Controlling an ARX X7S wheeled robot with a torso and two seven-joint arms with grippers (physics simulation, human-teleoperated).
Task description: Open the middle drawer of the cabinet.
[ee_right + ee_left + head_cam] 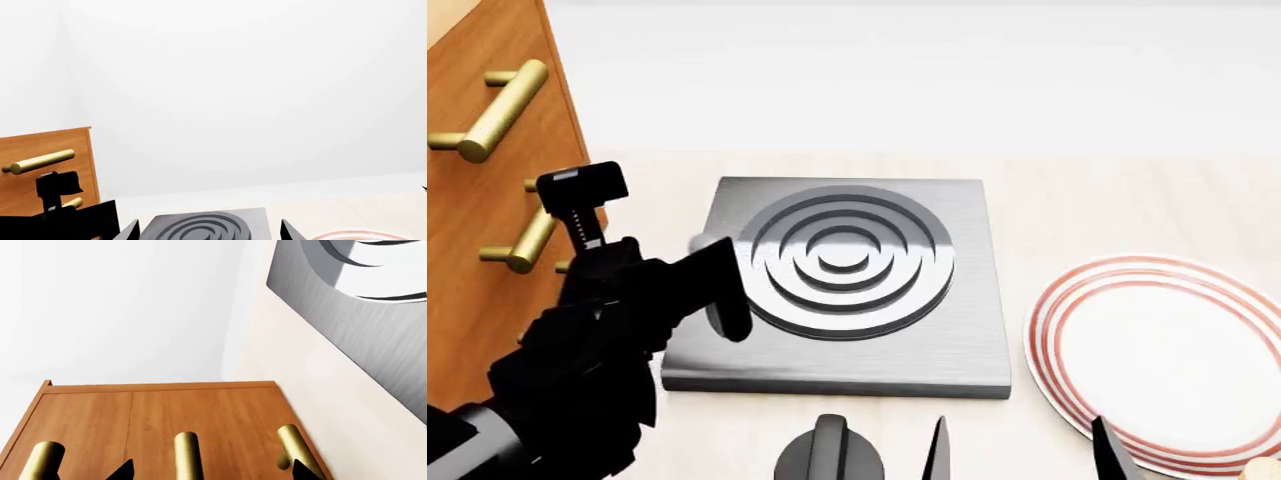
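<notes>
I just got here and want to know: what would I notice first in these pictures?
Probably the square grey metal block with raised rings, in the middle of the pale table. Left of it stands the tall orange-brown wooden cabinet with brass bar handles, the black left gripper near it. A white plate with red rings lies on the right.

Bright, even, diffuse lighting; sharp focus throughout; faint soft shadows beside the grey ringed plate [847, 285]; white walls nearly washed out.

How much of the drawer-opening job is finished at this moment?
Nothing looks done: the cabinet front appears flush, no drawer pulled out. In hand: the left gripper is open, still short of the middle drawer handle. Left: grip and pull. The right gripper is open, idle by the plate.
</notes>
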